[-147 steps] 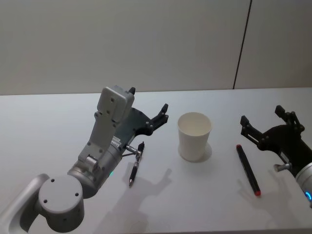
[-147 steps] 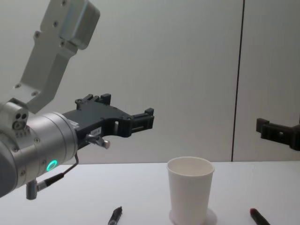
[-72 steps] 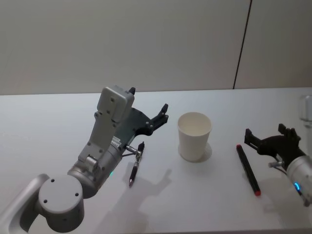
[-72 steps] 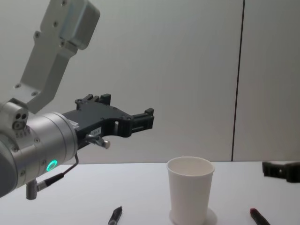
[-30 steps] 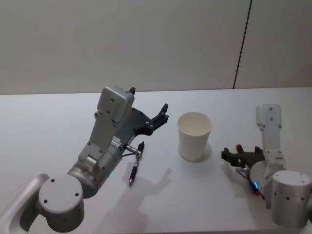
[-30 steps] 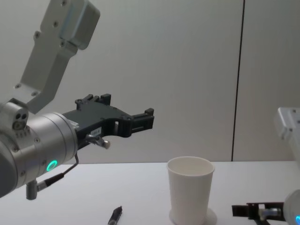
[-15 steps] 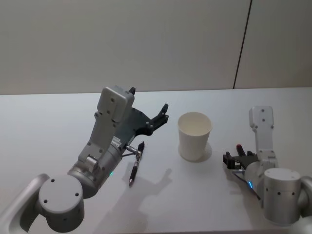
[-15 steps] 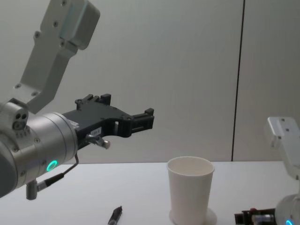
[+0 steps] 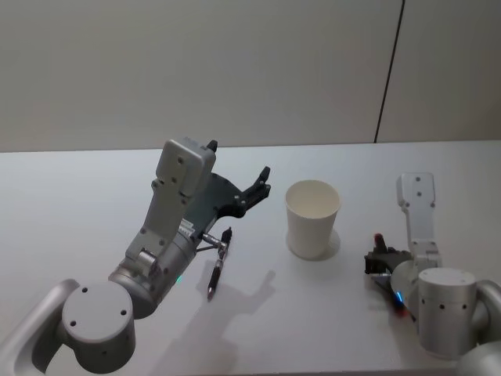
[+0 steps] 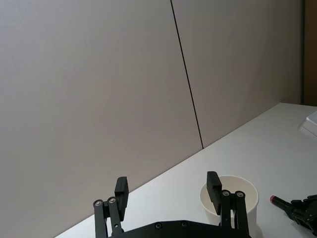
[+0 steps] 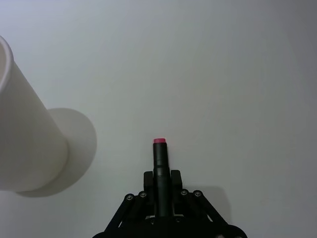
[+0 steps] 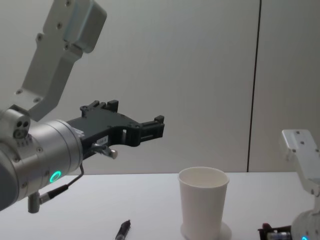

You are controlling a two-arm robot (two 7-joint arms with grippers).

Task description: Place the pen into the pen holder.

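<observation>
White table (image 9: 70, 196); pale grey wall (image 9: 196, 70) behind it; dark vertical seam (image 9: 391, 70) toward its right.

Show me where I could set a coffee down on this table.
Bare: the far-left stretch of the table, beyond the left arm, and the strip behind the pen holder along the wall. Crowded: around the black pen by the raised left hand, and right of the holder, where the right hand grips the red-tipped pen.

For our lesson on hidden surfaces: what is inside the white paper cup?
Inside the paper cup, bare white inner wall shows below the rim; its bottom is hidden behind the near wall. No pen pokes out; the red-tipped pen lies outside, gripped by the right gripper.
</observation>
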